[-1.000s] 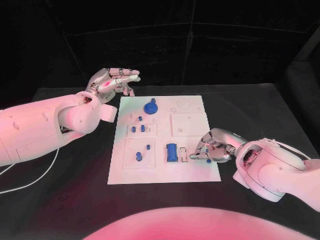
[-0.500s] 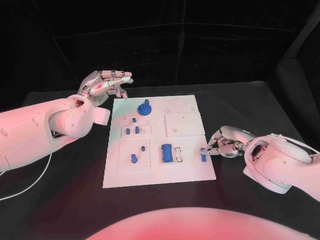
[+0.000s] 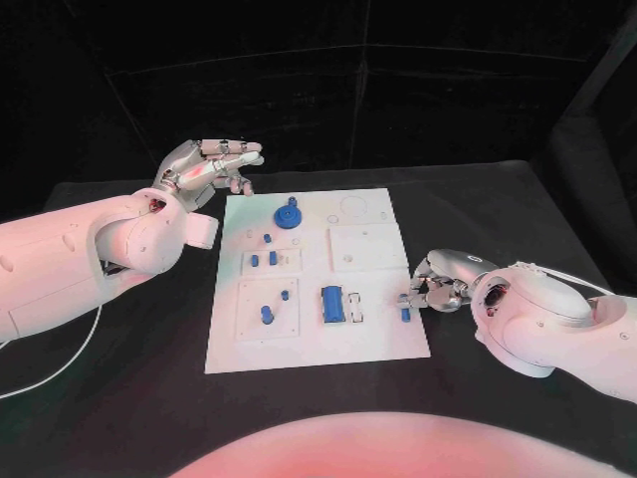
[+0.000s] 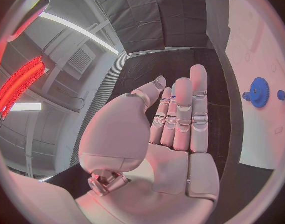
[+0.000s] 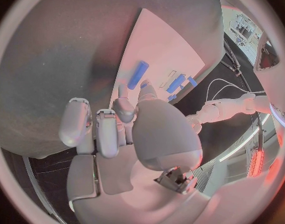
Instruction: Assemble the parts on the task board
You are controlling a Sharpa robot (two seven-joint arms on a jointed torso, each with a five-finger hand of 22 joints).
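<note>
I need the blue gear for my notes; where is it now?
In the head view the blue gear stands on the white board's far end, near the left hand.

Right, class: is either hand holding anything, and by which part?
The left hand holds nothing, fingers straight. Fingertips of the right hand sit at one end of a small blue part lying on the task board; whether they pinch it cannot be told.

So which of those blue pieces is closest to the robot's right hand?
The small blue piece at the board's right edge, right by the right hand's fingertips; the others lie further left.
</note>
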